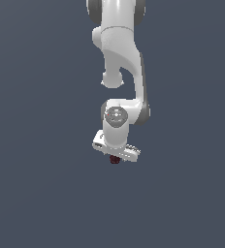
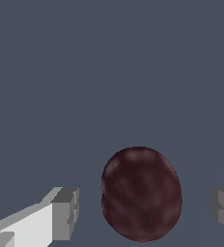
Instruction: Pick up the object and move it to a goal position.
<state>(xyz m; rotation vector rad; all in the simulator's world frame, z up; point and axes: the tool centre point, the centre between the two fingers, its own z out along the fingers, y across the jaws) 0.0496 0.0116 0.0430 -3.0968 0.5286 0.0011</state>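
Maroon ball (image 2: 141, 194) between spread fingers (image 2: 64, 213) of hand (image 2: 145, 212), no writing visible

Between fingers (image 2: 65, 212): only the maroon ball (image 2: 141, 194), with a gap on each side.
Around gripper (image 1: 115, 156): plain dark floor (image 1: 41, 184), open on all sides.
In the way: just the ball.

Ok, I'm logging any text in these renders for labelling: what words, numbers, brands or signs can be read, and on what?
None: no readable text in either view.
The maroon ball shows only mottled colour, no markings.
The white arm and gripper carry no label, logo or number.
The grey background is plain.
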